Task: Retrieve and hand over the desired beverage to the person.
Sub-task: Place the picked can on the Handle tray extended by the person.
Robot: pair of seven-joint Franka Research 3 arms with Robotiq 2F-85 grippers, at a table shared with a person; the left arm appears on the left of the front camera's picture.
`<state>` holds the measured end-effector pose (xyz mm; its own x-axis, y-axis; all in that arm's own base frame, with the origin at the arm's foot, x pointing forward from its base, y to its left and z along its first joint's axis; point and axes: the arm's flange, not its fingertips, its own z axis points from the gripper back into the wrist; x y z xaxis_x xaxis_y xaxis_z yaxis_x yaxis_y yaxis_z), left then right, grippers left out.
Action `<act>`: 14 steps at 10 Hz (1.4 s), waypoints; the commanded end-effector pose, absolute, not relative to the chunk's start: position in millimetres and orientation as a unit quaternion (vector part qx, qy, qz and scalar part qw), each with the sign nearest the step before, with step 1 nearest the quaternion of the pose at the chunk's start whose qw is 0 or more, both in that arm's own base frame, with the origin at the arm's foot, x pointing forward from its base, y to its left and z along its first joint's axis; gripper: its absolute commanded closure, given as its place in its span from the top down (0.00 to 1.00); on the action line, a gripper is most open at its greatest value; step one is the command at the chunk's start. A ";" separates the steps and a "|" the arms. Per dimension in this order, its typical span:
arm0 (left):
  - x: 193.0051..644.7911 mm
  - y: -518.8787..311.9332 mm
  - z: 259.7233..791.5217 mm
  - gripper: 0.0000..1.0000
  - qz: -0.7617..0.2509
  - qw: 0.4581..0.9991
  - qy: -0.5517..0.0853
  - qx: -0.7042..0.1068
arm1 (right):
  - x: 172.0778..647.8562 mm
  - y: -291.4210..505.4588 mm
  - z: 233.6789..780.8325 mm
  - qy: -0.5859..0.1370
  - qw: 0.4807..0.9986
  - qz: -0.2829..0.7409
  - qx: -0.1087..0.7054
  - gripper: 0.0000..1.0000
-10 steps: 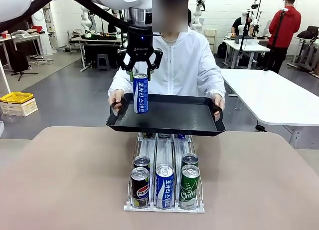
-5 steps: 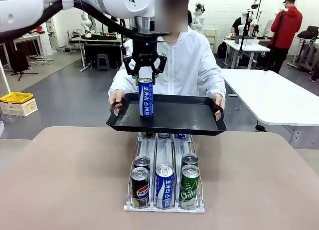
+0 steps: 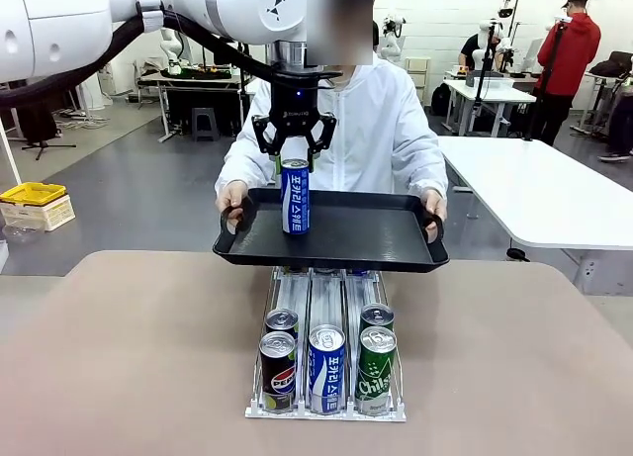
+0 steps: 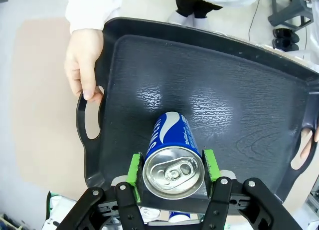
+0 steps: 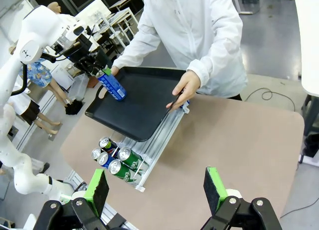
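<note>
Standing upright on the tray (image 3: 376, 236), nearer its left handle, the blue can (image 3: 295, 196) sits directly below the left fingers (image 4: 133, 168), which clamp its rim; the person (image 3: 376, 130) holds the tray; right fingers (image 5: 215, 189) gape empty.

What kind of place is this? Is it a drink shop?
Probably a robot lab, not a shop: the robot's left gripper holds a blue can at a person's black tray, with white work tables and a grey floor behind.
</note>
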<state>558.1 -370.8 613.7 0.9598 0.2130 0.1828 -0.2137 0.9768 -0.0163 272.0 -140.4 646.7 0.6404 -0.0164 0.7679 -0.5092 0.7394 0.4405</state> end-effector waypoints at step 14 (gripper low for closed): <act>474.9 -385.3 665.7 1.00 -0.031 0.996 -0.080 0.029 | 274.2 -140.3 647.7 -0.404 0.835 0.152 0.342 1.00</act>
